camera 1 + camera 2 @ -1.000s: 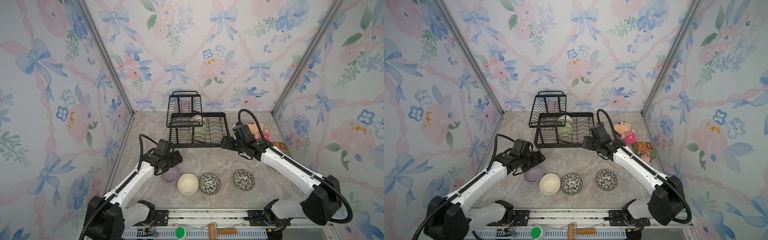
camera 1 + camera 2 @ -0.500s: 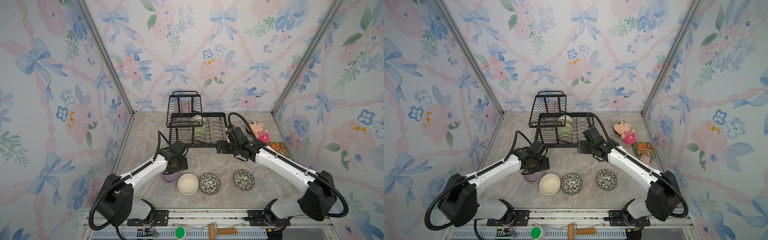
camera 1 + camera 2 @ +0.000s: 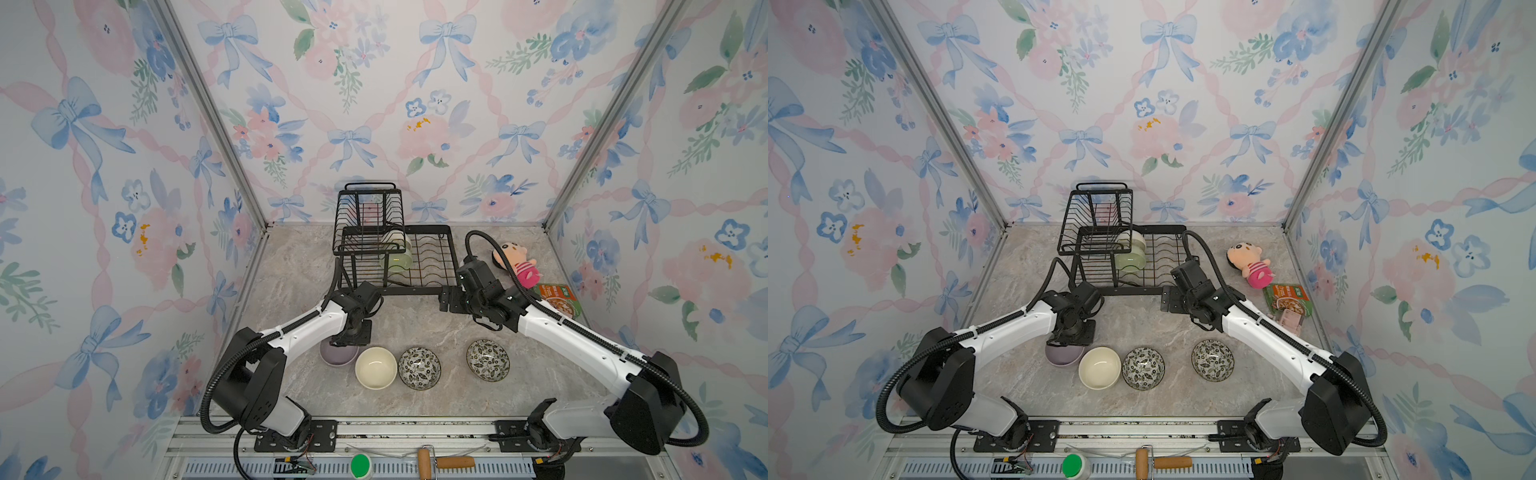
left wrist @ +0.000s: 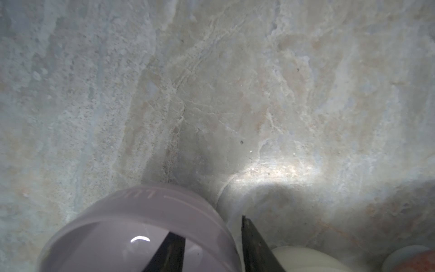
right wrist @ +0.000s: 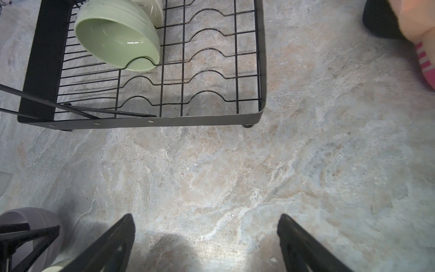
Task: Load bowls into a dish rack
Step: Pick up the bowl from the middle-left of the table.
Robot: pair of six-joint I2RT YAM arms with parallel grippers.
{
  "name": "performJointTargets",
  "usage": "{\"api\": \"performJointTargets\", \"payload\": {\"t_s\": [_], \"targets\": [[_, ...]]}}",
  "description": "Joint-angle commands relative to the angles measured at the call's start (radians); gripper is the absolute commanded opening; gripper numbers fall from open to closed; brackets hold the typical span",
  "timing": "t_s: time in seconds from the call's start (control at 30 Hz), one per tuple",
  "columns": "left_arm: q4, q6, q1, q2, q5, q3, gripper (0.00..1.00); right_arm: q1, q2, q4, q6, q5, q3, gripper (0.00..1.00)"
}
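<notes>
My left gripper [image 4: 209, 228] straddles the smooth wall of the glossy lavender bowl [image 4: 141, 223], one black finger inside and one outside; I cannot tell if it pinches. That bowl sits well in front of the black wire dish rack [image 5: 164, 121], touching a round cream bowl [image 3: 375, 367], with two leaf-patterned bowls [image 3: 419, 368] further along. A pale green bowl [image 5: 117, 40] leans on edge in the rack's slotted base. My right gripper [image 5: 204, 219] gapes wide over veined marble table [image 5: 211, 164] just before the rack. A plush doll [image 3: 517, 262] lies beside the rack.
</notes>
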Motion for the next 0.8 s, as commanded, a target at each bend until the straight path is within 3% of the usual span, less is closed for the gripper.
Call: {"api": "performJointTargets", "payload": {"t_s": [0.0,0.17,0.43,0.57,0.77], "targets": [[-0.037,0.062,-0.009,0.019,-0.038,0.045,0.29,0.003,-0.036,-0.022,0.018,0.040,-0.027,0.96],[-0.066,0.088,-0.023,0.017,-0.078,0.136,0.11,-0.006,-0.061,-0.036,0.067,0.080,-0.041,0.96],[-0.083,0.011,-0.112,0.038,-0.029,0.353,0.05,-0.128,-0.147,-0.031,0.115,0.022,-0.100,0.96],[-0.082,-0.092,-0.163,0.095,0.080,0.435,0.00,-0.203,-0.174,-0.063,0.088,-0.016,-0.099,0.96],[-0.079,-0.143,-0.281,0.228,0.100,0.612,0.00,-0.288,-0.207,-0.105,0.060,-0.024,-0.091,0.96]]}}
